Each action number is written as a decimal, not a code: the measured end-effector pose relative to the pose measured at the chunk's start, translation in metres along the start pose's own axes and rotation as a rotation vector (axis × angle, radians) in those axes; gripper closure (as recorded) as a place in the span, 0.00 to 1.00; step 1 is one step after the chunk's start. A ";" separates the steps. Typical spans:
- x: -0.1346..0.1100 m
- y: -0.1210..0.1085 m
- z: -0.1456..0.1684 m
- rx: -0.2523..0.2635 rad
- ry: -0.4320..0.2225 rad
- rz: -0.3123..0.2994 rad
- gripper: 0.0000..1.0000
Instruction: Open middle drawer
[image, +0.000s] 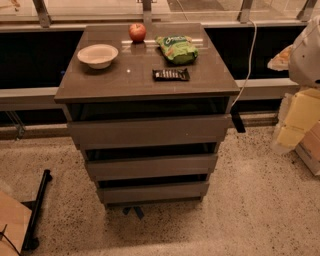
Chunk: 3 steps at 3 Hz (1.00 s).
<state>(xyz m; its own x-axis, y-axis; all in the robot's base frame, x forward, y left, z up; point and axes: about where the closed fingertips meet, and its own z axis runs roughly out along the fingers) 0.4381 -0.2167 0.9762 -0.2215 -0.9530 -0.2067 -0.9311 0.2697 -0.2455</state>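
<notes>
Camera view showed the middle drawer (151, 166) shut, nothing begun; the gripper was at the right edge, open and empty.

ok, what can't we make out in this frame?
Camera view, the only one:
- Gripper: only partly seen. Its white shape at the right edge is cut off.
- Drawer insides: the gaps above the middle drawer and the other two are in shadow.
- Dark piece right of the top drawer: too small to identify.
- Snack bar label: too small to read.
</notes>
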 end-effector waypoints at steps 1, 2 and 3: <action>0.006 -0.007 0.012 0.014 -0.014 0.007 0.00; 0.005 -0.009 0.011 0.021 -0.016 0.006 0.00; 0.008 -0.006 0.016 0.030 -0.001 0.007 0.00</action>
<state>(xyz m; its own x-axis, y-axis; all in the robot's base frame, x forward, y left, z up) 0.4462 -0.2236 0.9610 -0.2276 -0.9510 -0.2091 -0.9206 0.2801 -0.2720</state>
